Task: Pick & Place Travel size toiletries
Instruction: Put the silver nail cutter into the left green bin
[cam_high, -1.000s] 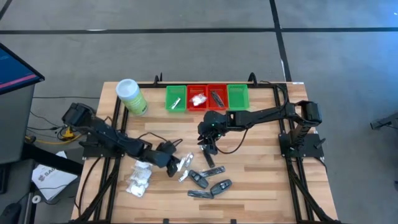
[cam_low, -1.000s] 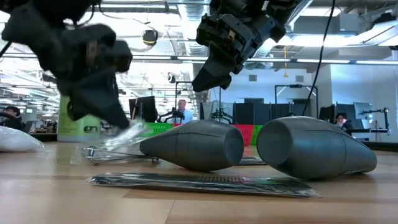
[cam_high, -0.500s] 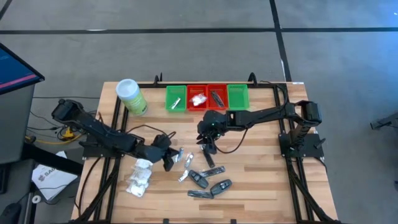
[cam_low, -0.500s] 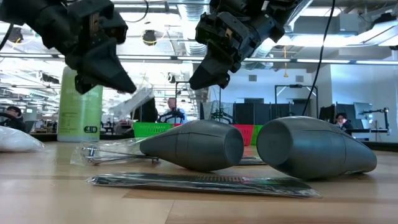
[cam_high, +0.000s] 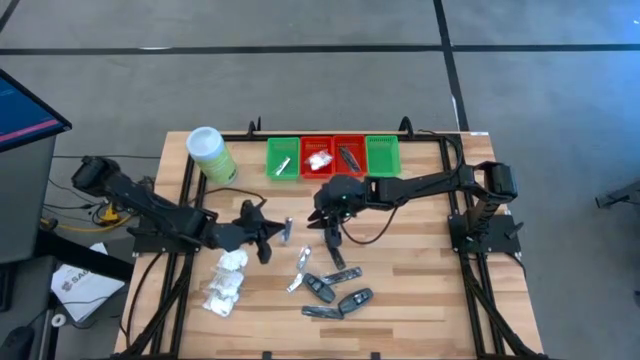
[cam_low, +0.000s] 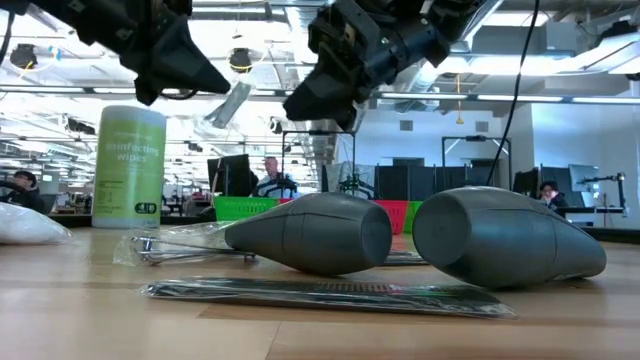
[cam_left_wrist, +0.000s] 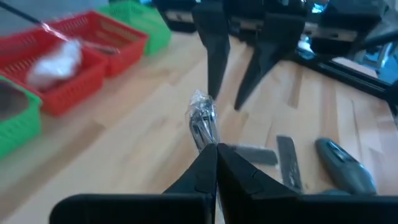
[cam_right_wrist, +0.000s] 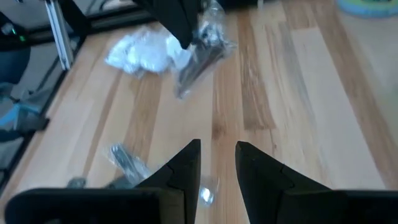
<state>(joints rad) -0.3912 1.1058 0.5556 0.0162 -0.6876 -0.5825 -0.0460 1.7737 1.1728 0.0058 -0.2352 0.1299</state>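
The left gripper (cam_high: 270, 236), left of centre in the high view, pinches a small crinkly clear-wrapped sachet (cam_left_wrist: 202, 120) aloft — mid-carry, I judge. The right gripper (cam_high: 333, 232) hovers slightly parted, empty. Next: a handover to the right gripper.

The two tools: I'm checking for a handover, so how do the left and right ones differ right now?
The left tool is shut on a clear foil sachet, lifted off the table; the right tool holds nothing, its fingers slightly apart. In the high view the left tool points toward the right arm, while the right tool points left toward the sachet. Both hang above the table's middle, close together.
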